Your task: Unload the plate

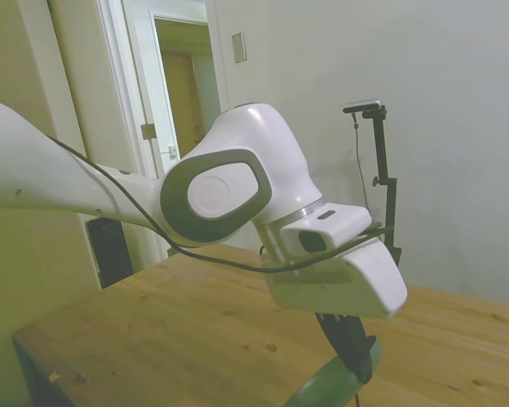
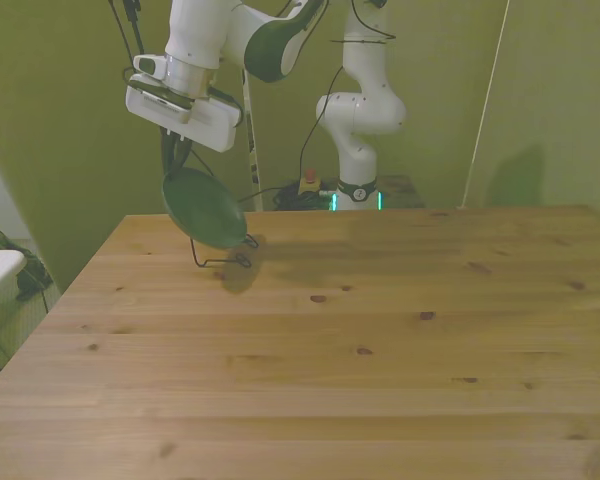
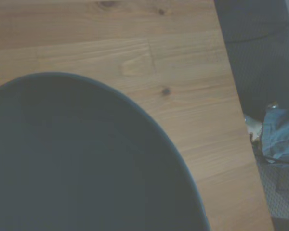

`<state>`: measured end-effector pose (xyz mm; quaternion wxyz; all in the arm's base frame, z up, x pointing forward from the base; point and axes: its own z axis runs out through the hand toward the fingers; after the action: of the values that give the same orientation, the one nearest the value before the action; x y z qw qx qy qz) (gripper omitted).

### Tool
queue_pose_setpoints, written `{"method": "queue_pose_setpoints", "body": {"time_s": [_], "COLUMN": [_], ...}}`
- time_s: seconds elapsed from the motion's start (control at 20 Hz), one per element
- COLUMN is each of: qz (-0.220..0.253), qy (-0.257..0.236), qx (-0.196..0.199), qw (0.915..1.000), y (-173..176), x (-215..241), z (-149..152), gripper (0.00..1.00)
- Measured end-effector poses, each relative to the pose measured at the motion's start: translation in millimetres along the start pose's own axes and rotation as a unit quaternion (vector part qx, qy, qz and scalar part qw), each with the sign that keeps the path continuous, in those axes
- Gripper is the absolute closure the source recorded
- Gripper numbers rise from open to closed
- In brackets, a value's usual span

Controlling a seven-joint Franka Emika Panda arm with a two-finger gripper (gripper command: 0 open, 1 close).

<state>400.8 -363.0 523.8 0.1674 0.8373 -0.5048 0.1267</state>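
Wooden table [image 2: 380, 340]; plate [image 2: 204, 209] aloft

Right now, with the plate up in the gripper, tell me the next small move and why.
Probably lift the plate higher. The gripper holds it by its upper rim, tilted and clear of the wood, above a thin wire stand. A bare patch beside that stand looks the safer place to set it.

Plain wall [image 1: 424, 76], open doorway [image 1: 182, 93], wooden table [image 2: 380, 340]
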Motion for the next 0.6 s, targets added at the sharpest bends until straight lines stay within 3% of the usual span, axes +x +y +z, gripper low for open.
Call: {"method": "queue_pose_setpoints", "body": {"time_s": [0.3,0.45,0.6], "qz": [0.002,0.018,0.038], "qy": [0.016,0.018,-0.003], "qx": [0.024,0.060,0.106], "qw": [0.9996,0.9979,0.9936], "y": [-23,-51,-87], "x": [14,15,10], "z": [-48,-74,-82], "gripper": [1.00,1.00,1.00]}}
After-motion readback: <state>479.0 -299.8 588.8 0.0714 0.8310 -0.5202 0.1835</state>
